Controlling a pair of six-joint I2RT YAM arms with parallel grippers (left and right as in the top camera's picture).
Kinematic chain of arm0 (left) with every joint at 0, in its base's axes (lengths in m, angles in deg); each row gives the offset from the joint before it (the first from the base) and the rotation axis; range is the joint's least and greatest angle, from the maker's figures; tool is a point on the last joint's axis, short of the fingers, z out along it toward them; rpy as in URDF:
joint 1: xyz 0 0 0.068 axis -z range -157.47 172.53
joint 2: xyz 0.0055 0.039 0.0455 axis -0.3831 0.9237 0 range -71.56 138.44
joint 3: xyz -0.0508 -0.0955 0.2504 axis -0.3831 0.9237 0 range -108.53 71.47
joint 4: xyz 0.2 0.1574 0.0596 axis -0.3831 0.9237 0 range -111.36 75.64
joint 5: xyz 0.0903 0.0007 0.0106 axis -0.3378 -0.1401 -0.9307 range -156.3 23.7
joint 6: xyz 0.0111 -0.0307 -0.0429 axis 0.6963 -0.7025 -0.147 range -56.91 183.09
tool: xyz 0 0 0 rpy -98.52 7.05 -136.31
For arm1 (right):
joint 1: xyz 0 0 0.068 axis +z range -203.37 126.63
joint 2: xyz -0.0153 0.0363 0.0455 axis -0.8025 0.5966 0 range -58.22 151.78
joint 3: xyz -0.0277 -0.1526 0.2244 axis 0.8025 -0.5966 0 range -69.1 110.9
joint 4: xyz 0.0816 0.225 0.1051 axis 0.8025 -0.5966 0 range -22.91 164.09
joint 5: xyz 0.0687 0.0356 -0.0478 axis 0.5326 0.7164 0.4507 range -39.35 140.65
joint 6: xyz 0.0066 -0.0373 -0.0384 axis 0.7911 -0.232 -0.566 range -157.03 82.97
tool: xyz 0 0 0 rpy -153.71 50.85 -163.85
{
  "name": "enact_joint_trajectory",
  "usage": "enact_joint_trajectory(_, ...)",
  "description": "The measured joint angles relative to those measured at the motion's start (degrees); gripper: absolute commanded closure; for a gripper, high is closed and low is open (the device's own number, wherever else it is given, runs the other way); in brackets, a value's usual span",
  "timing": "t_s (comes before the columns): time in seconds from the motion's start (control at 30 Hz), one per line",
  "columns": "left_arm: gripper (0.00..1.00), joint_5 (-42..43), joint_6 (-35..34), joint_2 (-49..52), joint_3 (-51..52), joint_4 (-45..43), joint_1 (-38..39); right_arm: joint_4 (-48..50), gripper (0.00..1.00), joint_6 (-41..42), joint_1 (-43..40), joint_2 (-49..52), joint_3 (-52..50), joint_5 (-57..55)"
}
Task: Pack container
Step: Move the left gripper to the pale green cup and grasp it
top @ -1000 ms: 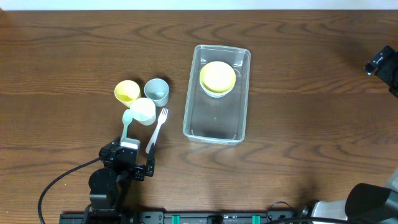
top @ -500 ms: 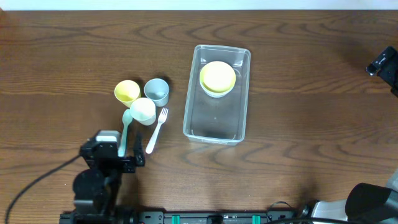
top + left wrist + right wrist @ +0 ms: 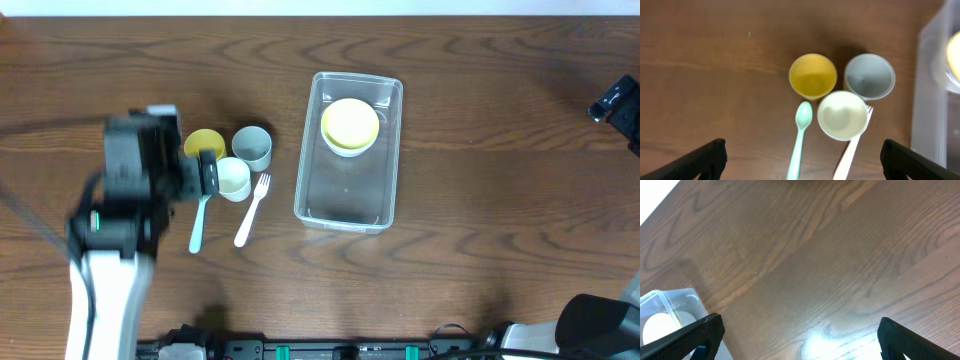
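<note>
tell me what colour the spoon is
Pale mint green. The spoon shows best in the left wrist view.

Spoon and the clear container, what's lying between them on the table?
The white fork lies between the spoon and the container, apart from both, as the overhead view shows.

Clear plastic container, wood-grain table
</note>
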Motion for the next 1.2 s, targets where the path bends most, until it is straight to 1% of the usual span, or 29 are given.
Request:
enact_joint_trajectory(0.13,0.02,4.7,-0.4,10.5,-6.6,4.5,-1.7,0.0,0.01,0.0,0.0,0.0,0.0,0.0)
enact_joint_trajectory(0.3,0.02,10.9,-0.6,18.3,-7.3,15.6,-1.8,0.0,0.01,0.0,0.0,0.0,0.0,0.0)
enact_joint_trajectory(0.4,0.02,12.3,-0.9,21.8,-7.0,17.5,-1.8,0.0,0.01,0.0,0.0,0.0,0.0,0.0)
enact_joint_trajectory(0.57,0.0,12.8,-5.2,23.6,-3.4,11.1,-2.2,0.0,0.01,0.0,0.0,0.0,0.0,0.0)
enact_joint_trajectory(0.63,0.11,12.8,-7.1,23.7,-2.4,8.7,-2.5,0.0,0.01,0.0,0.0,0.0,0.0,0.0)
enact_joint_trajectory(0.67,0.12,12.9,-8.2,23.7,-1.9,7.0,-2.6,0.0,0.01,0.0,0.0,0.0,0.0,0.0)
enact_joint_trajectory(0.9,0.17,10.8,-14.0,23.7,2.0,0.4,-2.7,0.0,0.01,0.0,0.0,0.0,0.0,0.0)
enact_joint_trajectory(1.03,0.22,9.7,-15.7,23.7,5.8,-3.4,-2.7,0.0,0.01,0.0,0.0,0.0,0.0,0.0)
enact_joint_trajectory(1.2,0.32,8.9,-16.6,23.7,10.2,-8.1,-2.7,0.0,0.01,0.0,0.0,0.0,0.0,0.0)
